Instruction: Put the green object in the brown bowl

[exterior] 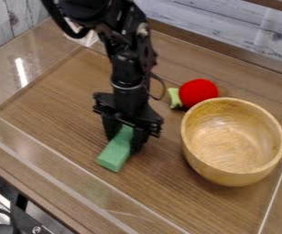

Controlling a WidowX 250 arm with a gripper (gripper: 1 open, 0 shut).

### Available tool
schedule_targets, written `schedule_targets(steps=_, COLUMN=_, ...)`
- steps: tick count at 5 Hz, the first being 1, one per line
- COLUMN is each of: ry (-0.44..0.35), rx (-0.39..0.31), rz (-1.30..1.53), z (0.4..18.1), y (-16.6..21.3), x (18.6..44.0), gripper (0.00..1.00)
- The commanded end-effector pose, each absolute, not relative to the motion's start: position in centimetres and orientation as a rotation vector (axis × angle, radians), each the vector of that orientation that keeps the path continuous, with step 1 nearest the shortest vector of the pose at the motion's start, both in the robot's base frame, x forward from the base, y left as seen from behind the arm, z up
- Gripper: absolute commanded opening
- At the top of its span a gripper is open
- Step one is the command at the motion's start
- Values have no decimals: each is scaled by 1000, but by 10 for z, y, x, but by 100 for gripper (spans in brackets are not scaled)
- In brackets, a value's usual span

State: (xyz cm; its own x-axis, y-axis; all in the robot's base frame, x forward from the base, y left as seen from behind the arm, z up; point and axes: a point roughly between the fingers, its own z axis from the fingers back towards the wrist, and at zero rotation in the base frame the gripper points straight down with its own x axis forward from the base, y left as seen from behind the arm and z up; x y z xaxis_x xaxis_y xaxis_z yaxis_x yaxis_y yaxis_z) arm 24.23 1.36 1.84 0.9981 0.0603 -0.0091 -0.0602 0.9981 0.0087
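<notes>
Plainly, the brown bowl [233, 142] was the landmark of the table [168, 196], sitting upright with its hollow facing up and nothing visible inside it. To the bowl's left in the view, well short of its rim, the green block [114, 154] lay on the wood, slanted, its near end bare and its far end running in under the black pincer [127, 131]. That pincer pointed down from the black arm [122, 41], which reached in from the side beyond the bowl. Its jaws stood partly apart, one on either side of the block's far end, nearer the bowl on one side and farther from it on the other. Whether they touched the block or had hold of it, the view could not tell. Just beyond the bowl's far rim sat a round red fruit [198, 92], with a small green leaf [174, 97] on its side away from the bowl.
</notes>
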Motion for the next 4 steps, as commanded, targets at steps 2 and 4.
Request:
schedule_targets(steps=2, ry=-74, rx=-6, rz=74, z=36, y=9, x=262, gripper=0)
schedule_targets(steps=4, ry=-80, rx=-8, rz=66, z=42, y=21, x=265, gripper=0)
